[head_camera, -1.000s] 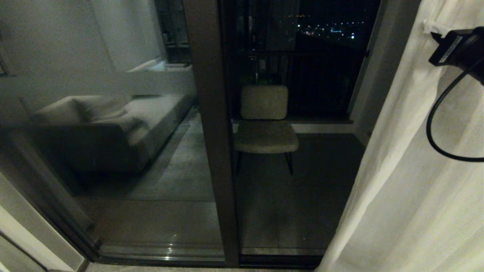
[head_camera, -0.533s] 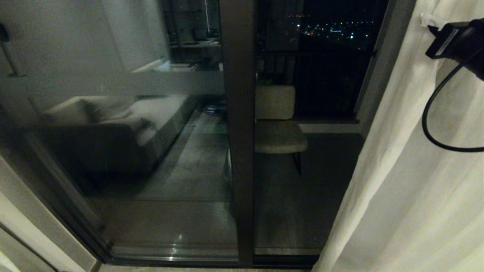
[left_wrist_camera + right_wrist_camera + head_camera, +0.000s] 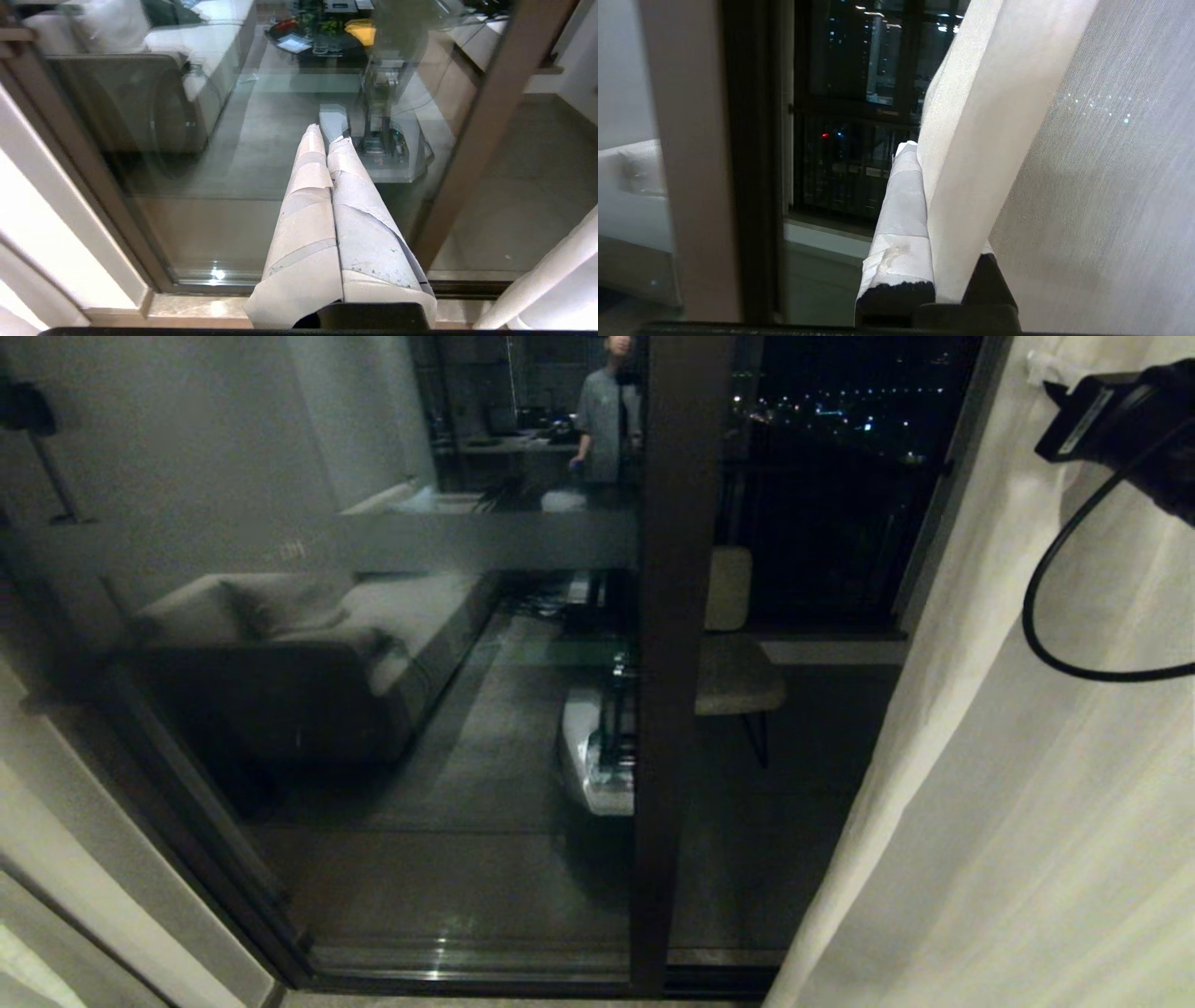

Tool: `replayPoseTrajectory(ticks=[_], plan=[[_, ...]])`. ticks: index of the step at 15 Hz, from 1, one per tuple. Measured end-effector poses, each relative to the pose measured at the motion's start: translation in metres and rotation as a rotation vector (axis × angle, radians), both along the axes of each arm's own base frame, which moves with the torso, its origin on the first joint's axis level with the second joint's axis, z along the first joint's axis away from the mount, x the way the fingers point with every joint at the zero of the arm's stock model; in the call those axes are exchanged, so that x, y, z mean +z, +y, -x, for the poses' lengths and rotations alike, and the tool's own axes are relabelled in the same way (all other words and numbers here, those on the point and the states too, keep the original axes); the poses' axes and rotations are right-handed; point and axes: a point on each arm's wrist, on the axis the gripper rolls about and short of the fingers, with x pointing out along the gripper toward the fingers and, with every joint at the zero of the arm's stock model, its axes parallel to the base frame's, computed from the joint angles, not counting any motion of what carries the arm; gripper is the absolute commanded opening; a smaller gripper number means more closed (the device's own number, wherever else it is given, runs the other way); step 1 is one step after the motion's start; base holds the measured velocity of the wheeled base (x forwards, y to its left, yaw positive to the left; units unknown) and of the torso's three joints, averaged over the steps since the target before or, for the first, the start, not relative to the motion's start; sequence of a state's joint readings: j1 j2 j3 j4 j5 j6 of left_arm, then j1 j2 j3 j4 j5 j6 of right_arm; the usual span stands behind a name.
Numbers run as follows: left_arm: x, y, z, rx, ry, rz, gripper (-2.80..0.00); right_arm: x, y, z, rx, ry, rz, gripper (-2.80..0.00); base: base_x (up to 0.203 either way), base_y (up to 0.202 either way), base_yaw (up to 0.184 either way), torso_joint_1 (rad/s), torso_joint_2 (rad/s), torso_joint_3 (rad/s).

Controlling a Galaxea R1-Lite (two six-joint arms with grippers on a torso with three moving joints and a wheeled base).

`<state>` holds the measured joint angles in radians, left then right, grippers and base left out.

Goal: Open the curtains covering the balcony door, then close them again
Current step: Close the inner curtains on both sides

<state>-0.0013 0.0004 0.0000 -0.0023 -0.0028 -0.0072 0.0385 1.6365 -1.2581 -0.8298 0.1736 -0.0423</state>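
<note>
The cream curtains (image 3: 1008,803) hang at the right and cover that side of the balcony door (image 3: 672,663), whose dark frame post stands mid-view. A frosted band (image 3: 467,541) crosses the left pane. My right gripper (image 3: 1041,369) is high at the right, shut on the curtains' leading edge. In the right wrist view a fold of the curtains (image 3: 966,196) runs between the taped fingers (image 3: 901,210) of that gripper (image 3: 931,158). My left gripper (image 3: 329,135) hangs low before the glass, shut with nothing in it.
A padded chair (image 3: 738,672) stands outside on the balcony floor behind the post. The glass reflects a sofa (image 3: 280,644), my own base (image 3: 597,756) and a standing person (image 3: 607,411). A black cable (image 3: 1055,635) loops off my right wrist. The door track (image 3: 201,280) runs along the floor.
The whole head view has shifted: the door post and chair slid right in the picture, toward the curtain edge. The curtain stays in my right gripper. Reflections of my base and a person came into view.
</note>
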Motion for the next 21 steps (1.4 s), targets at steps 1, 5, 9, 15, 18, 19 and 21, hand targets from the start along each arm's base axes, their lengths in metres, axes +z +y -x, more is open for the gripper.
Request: replayPoseTrajectory(ticks=[1,5,9,15,18,19,21], plan=[[0.0,0.0,0.0,0.0,0.0,0.0,-2.8,0.0,0.0,-0.002,0.0,-0.001,0.0,-2.8,0.0,0.19,-0.001,0.007,0.0,0.007],[0.0,0.0,0.0,-0.001,0.0,0.0,-2.8,0.0,0.0,-0.008,-0.001,-0.016,-0.001,-2.8,0.0,0.191,0.001,0.002,0.0,0.004],[0.0,0.0,0.0,-0.001,0.0,0.0,-2.8,-0.001,0.0,-0.011,-0.001,-0.014,-0.001,-2.8,0.0,0.191,0.001,0.001,0.0,0.001],[0.0,0.0,0.0,-0.001,0.0,0.0,-2.8,-0.003,0.0,-0.012,0.0,-0.004,0.0,-2.8,0.0,0.189,0.001,0.002,0.0,0.003],[0.0,0.0,0.0,0.0,0.0,-0.001,-2.8,-0.003,0.0,-0.012,0.0,-0.007,0.0,-2.8,0.0,0.192,0.002,0.005,0.0,0.004],[0.0,0.0,0.0,-0.001,0.0,-0.001,-2.8,-0.002,0.0,-0.012,-0.001,-0.008,-0.001,-2.8,0.0,0.188,0.0,0.007,0.0,-0.001],[0.0,0.0,0.0,-0.001,0.0,-0.002,-2.8,-0.002,0.0,-0.012,0.0,-0.008,-0.001,-2.8,0.0,0.188,0.002,-0.001,0.0,0.005]])
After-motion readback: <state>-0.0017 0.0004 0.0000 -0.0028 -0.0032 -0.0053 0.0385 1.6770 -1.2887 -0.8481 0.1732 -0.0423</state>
